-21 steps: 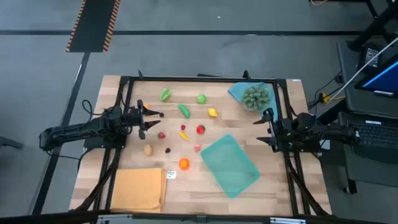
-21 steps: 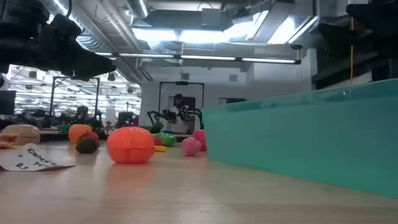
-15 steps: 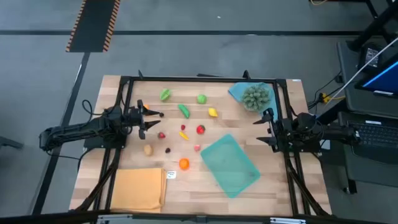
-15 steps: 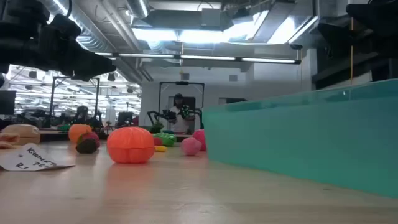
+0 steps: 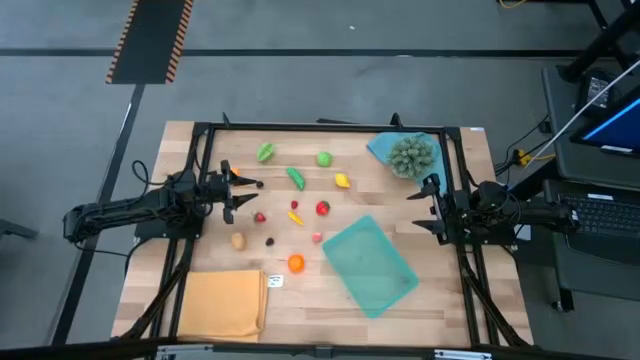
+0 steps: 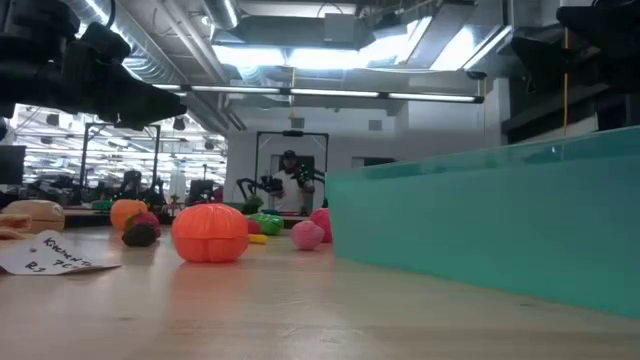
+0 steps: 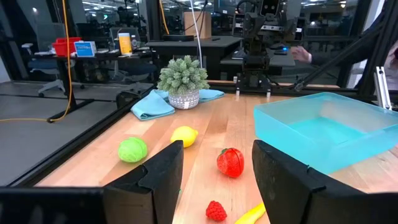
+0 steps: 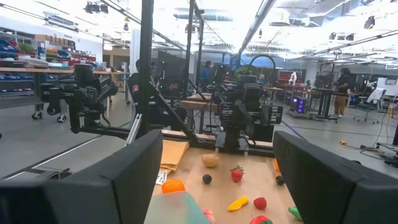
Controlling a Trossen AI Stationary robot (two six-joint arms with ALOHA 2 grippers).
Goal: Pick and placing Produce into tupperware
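Meanwhile the tupperware holds nothing; the produce lies beside it.

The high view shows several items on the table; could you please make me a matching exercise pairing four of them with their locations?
Things:
1. spiky grey-green potted plant
2. orange-yellow cloth
3. tupperware
4. orange toy fruit

Places:
A. just left of the tupperware
B. near left corner
C. on the blue cloth, far right
D. right of centre, turned askew, empty

Pairs: 1-C, 2-B, 3-D, 4-A
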